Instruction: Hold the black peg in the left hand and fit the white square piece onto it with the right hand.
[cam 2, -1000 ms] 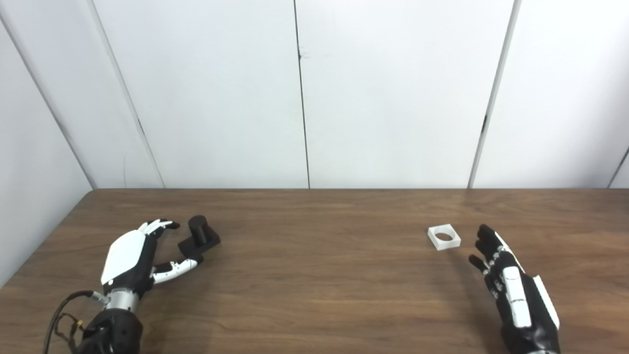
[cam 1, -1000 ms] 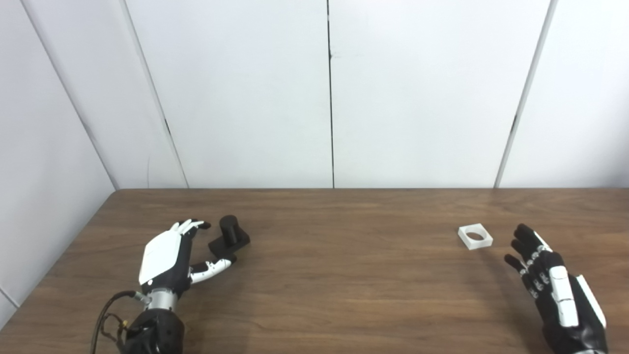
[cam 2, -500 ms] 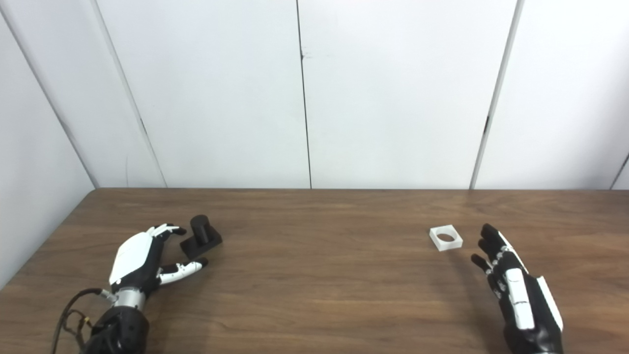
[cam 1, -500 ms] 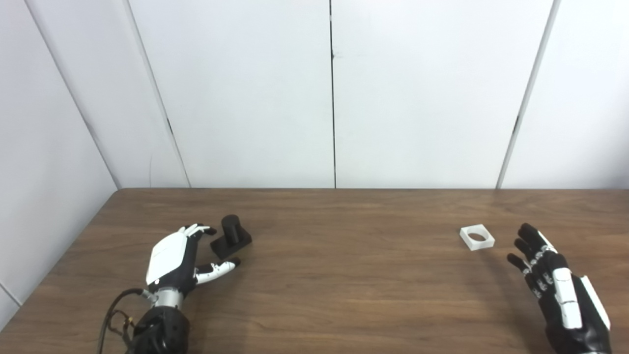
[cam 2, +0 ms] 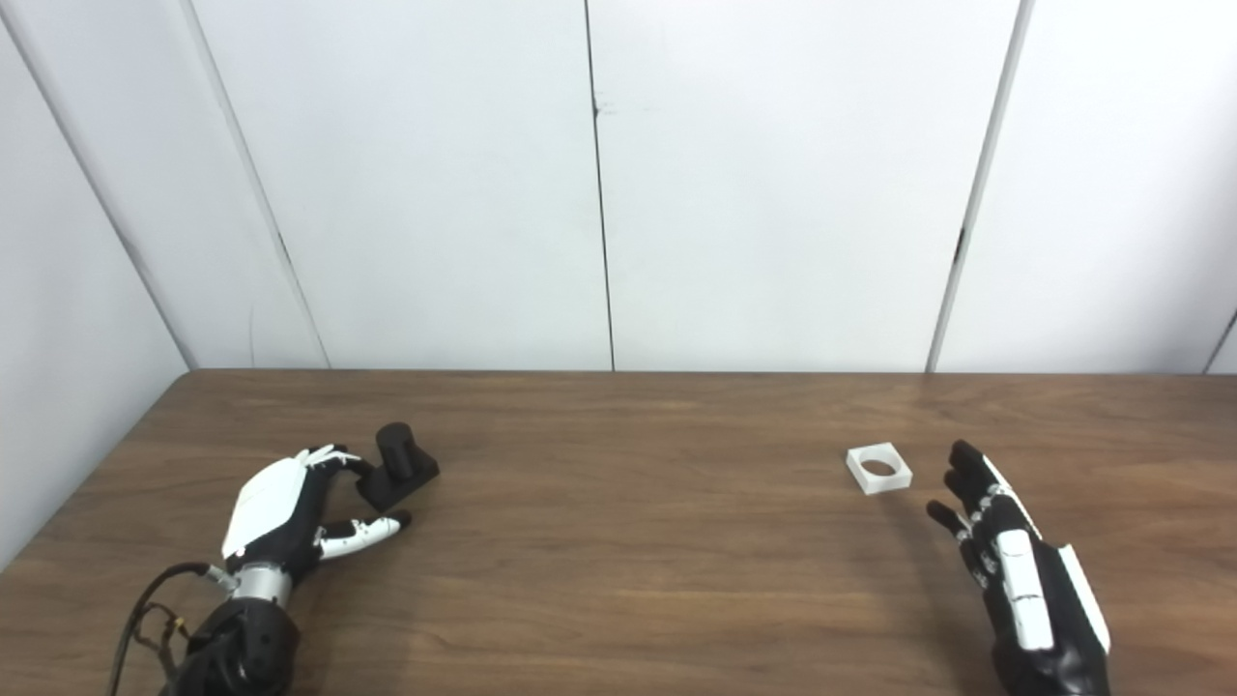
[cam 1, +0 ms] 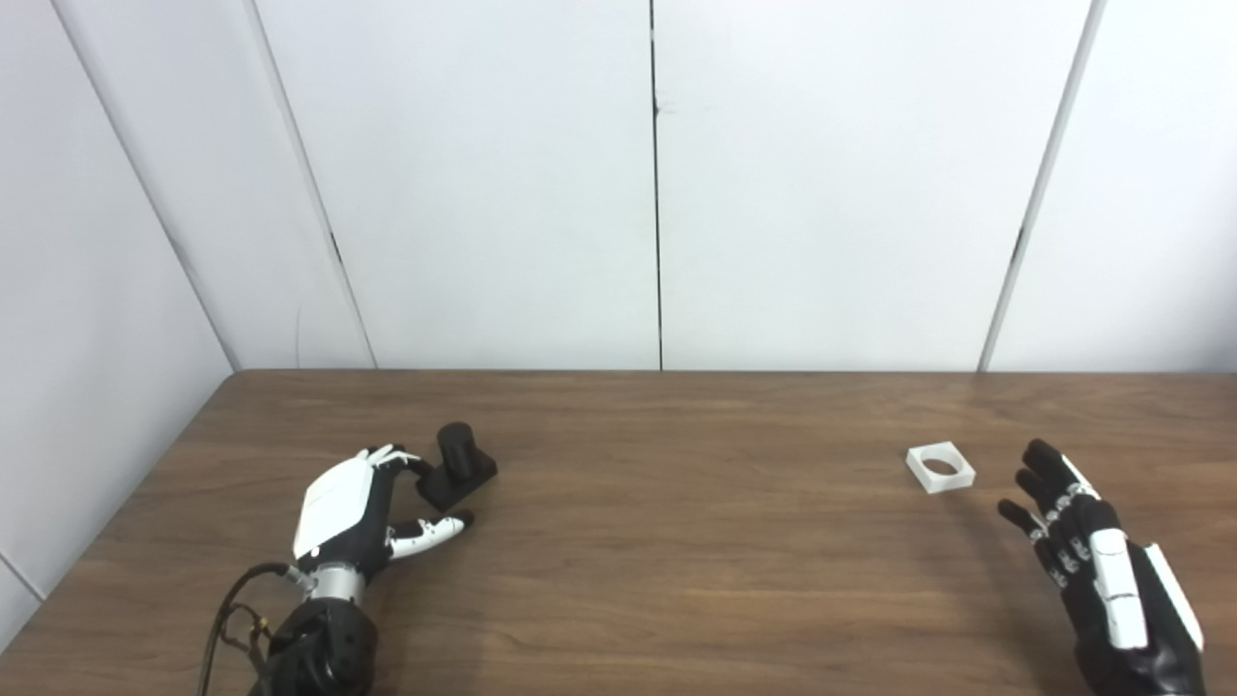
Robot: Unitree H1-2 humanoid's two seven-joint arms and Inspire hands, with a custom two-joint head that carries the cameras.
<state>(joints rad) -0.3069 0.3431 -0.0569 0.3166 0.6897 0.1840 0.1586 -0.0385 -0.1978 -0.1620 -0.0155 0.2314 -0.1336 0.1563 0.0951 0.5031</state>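
1. The left hand (cam 1: pixel 353 503) curls around the black peg (cam 1: pixel 456 462) on the table (cam 1: pixel 676 541), fingers apart, not yet gripping.
2. The right hand (cam 1: pixel 1092 561), fingers spread and empty, lies near the white square piece (cam 1: pixel 940 467).
3. Both grasps and the fitting remain.

Wood-grain desk, plastic parts

The desk (cam 1: pixel 676 541) is brown wood grain with a soft sheen; the peg (cam 1: pixel 456 464) looks matt black plastic, the square piece (cam 1: pixel 940 467) smooth white plastic.
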